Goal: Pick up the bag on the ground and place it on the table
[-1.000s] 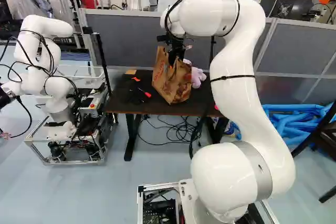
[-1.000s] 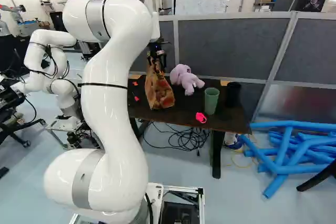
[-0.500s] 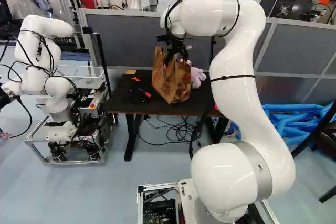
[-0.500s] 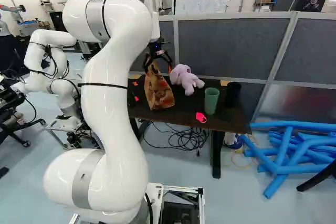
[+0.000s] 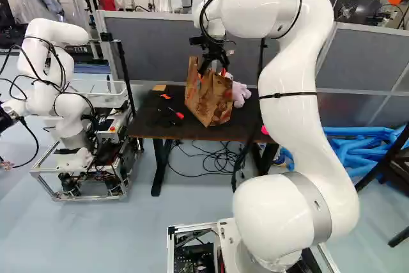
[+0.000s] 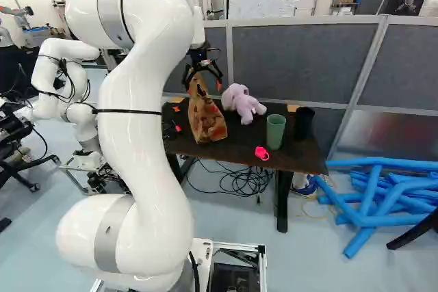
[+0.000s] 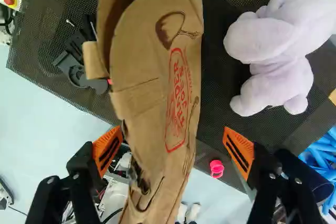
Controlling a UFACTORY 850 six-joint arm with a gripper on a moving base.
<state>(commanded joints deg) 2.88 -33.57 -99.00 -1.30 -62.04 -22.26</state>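
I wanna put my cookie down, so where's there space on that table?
On the table, there's room between the paper bag, purple toy, green cup and pink ring. The front corner near the black cup looks bare too. It's crowded by the black tools beside the bag, and the open gripper is over the bag.

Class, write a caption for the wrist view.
Open gripper astride a brown paper bag, lilac plush toy beside it.

Crumpled brown paper bag (image 7: 152,93), red print. Pale lilac plush toy (image 7: 278,80), plain. Flat black desk (image 7: 39,51), fine mesh pattern. Two-fingered black gripper (image 6: 202,85), orange pads (image 7: 239,150) striped dark. Cylindrical green cup (image 6: 275,133). Small hot-pink ring (image 7: 217,167). Long blue tubes (image 6: 373,200).
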